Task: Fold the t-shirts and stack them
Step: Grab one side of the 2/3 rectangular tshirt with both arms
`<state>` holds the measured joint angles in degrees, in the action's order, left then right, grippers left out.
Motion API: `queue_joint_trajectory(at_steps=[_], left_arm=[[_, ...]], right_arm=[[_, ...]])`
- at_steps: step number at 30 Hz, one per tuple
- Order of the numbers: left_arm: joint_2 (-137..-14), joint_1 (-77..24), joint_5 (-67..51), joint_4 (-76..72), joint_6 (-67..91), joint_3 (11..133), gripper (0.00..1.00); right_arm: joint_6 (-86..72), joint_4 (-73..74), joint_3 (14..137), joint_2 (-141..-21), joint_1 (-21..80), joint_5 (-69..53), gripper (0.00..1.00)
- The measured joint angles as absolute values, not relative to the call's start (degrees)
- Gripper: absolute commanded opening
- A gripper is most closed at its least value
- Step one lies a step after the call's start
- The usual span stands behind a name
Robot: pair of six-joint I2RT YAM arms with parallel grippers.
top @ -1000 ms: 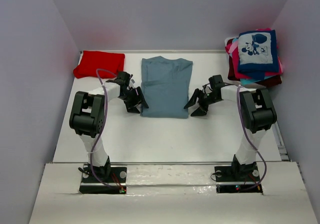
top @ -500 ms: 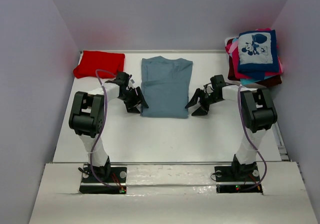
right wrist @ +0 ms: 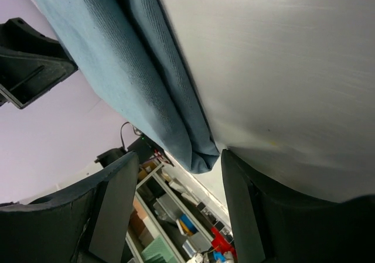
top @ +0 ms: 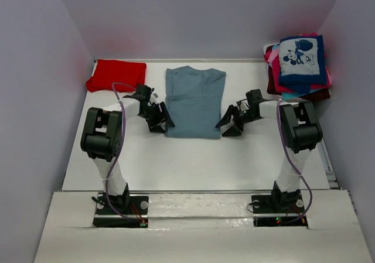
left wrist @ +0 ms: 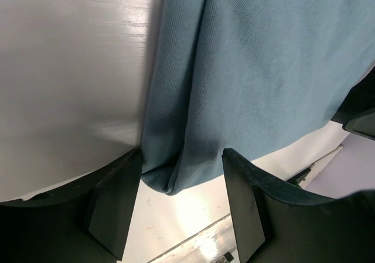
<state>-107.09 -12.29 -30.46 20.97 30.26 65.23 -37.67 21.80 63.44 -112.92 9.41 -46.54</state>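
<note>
A folded plain red cotton t-shirt lies at the far-left corner of the white table. To its right and nearer the arms, the left gripper sits low at the near-left corner of the dusty grey-blue t-shirt. That shirt lies flat at the table's centre, folded into a long rectangle with its collar end away from the arms. The left wrist view shows the gripper's 2 black fingers spread, with the shirt's folded corner lying between them, unpinched. At the shirt's near-right corner the right gripper is likewise spread, with that corner of cloth between its tips, unclamped. At the far-right corner stands a stack of folded t-shirts in pink, maroon and teal, topped by a navy t-shirt with a cartoon-mouse print.
</note>
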Motion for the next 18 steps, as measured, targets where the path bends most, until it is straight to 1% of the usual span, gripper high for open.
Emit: queue_joint_trajectory(at_steps=[15, 18], left_arm=[[-107.50, -12.29, -32.56, 19.64, 30.26, 64.90, 0.70], [-107.50, -12.29, -32.64, 19.51, 30.24, 64.84, 0.66]], right_arm=[[-39.07, 21.39, 65.28, -115.37, 10.85, -48.97, 0.65], [-39.24, 21.41, 65.87, -115.77, 11.16, -48.97, 0.64]])
